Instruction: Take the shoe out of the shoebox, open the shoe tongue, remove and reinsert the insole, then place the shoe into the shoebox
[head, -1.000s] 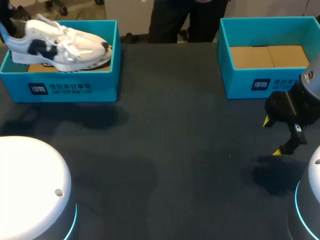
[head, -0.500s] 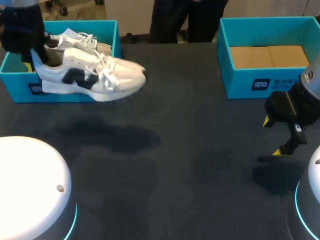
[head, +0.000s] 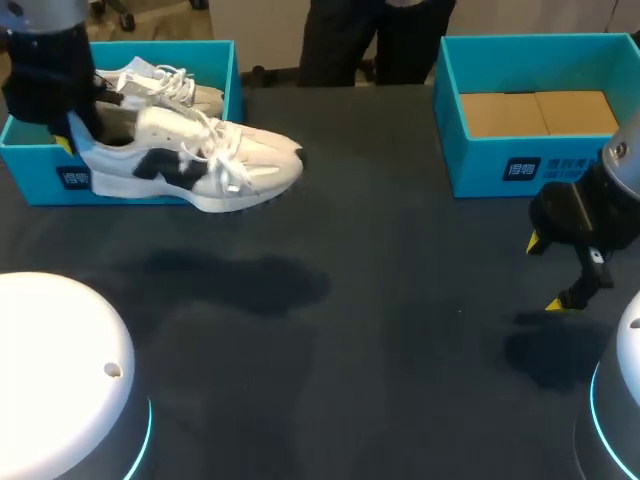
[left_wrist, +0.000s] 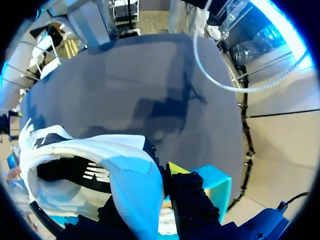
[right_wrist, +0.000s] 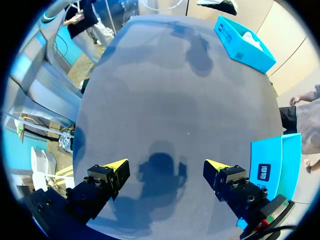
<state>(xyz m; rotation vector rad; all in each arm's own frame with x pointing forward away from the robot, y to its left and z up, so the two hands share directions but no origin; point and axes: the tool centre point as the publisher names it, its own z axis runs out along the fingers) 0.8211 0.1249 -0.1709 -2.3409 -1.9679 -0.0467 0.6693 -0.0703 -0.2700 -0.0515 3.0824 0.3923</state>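
And the shoe (head: 190, 165) is out! A second ago it was riding high over the shoebox (head: 232, 90); now the left gripper (head: 75, 135) has swung it forward past the front wall, and it hangs in the air, toe pointing toward the middle of the table (head: 380, 330) and dipping a touch lower than half a second back. Its shadow lies on the dark surface below, so it hasn't landed yet. The left jaws are clamped on the heel: the wrist view shows the heel collar pinched there, one yellow tip pressed against its outer side. A second shoe (head: 165, 88) stays behind in the box. Over on the other side, the right gripper (head: 549, 273) hasn't budged, jaws wide apart and holding nothing, hovering just in front of the other box (head: 490, 165). So the first step looks nearly done; the shoe likely needs setting down mid-table, where the right arm can reach in and help with the tongue.
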